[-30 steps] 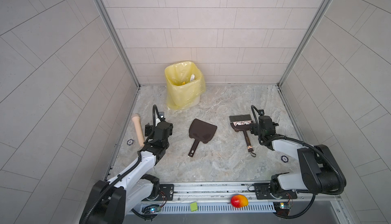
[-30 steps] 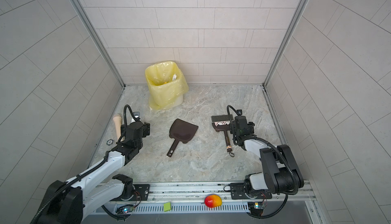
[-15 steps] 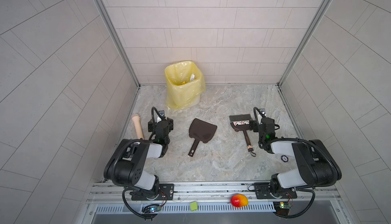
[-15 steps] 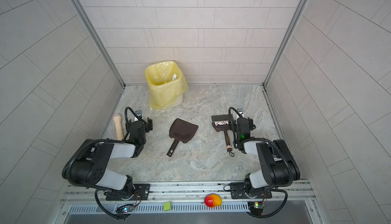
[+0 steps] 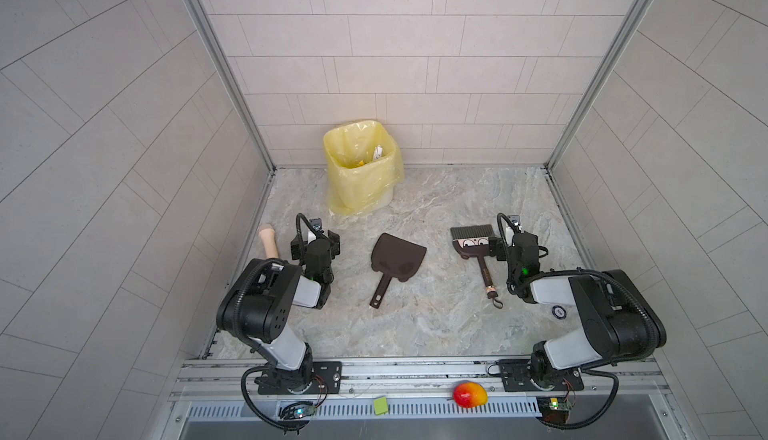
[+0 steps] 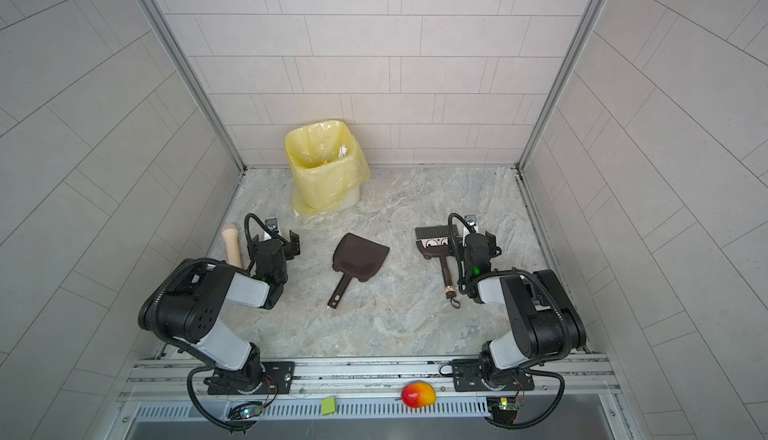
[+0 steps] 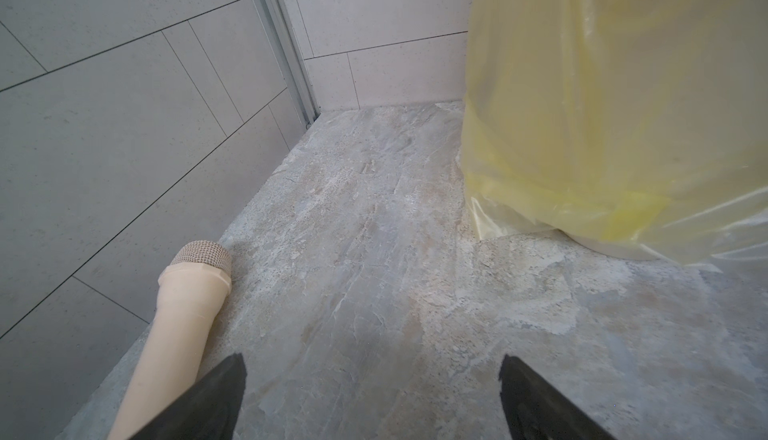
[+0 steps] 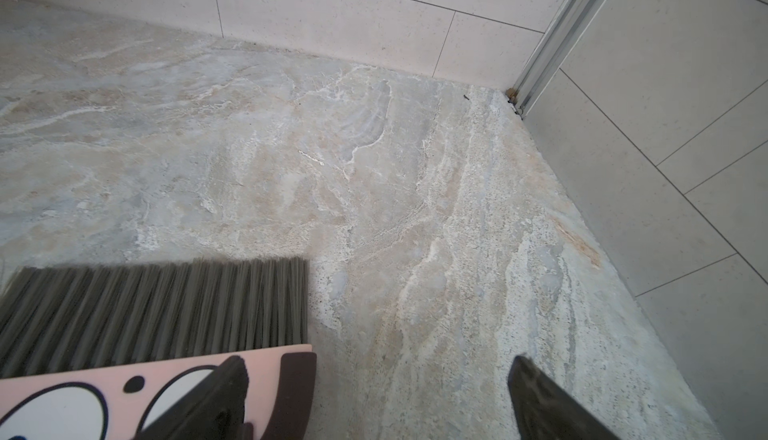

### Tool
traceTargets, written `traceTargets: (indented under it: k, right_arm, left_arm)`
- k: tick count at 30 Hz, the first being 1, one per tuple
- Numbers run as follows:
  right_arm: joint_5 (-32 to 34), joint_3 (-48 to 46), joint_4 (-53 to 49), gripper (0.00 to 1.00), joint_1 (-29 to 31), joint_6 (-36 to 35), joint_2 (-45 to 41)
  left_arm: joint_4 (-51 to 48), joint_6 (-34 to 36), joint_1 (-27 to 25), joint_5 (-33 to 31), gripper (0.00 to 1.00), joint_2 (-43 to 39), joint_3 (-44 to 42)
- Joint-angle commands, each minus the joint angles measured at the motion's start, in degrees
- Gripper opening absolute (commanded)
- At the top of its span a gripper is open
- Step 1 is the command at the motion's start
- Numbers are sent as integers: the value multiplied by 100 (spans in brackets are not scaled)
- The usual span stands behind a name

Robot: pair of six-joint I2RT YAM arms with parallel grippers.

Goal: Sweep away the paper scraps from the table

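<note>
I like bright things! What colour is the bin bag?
The bin bag is pale, see-through yellow, clearest in the left wrist view.

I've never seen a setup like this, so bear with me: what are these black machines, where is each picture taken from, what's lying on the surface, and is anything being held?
They are two robot arms bolted at the near edge of the table, each ending in a two-fingered gripper. Two pictures look down from overhead; the other two come from cameras on the arms' wrists. On the table are a brown dustpan, a brush, a beige microphone-like toy and a yellow-lined bin; the only paper scraps visible are inside it. The left gripper and right gripper are open, holding nothing.
</note>
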Motion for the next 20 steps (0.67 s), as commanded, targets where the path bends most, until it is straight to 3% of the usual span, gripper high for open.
traceTargets:
  k: [1, 20]
  right_arm:
    - [33, 52, 127, 100, -5, -37, 25]
    - [-16, 98, 41, 99, -35, -22, 33]
  left_arm:
    - [121, -50, 23, -26, 100, -65, 62]
    - [-344, -203, 167, 137, 100, -106, 255]
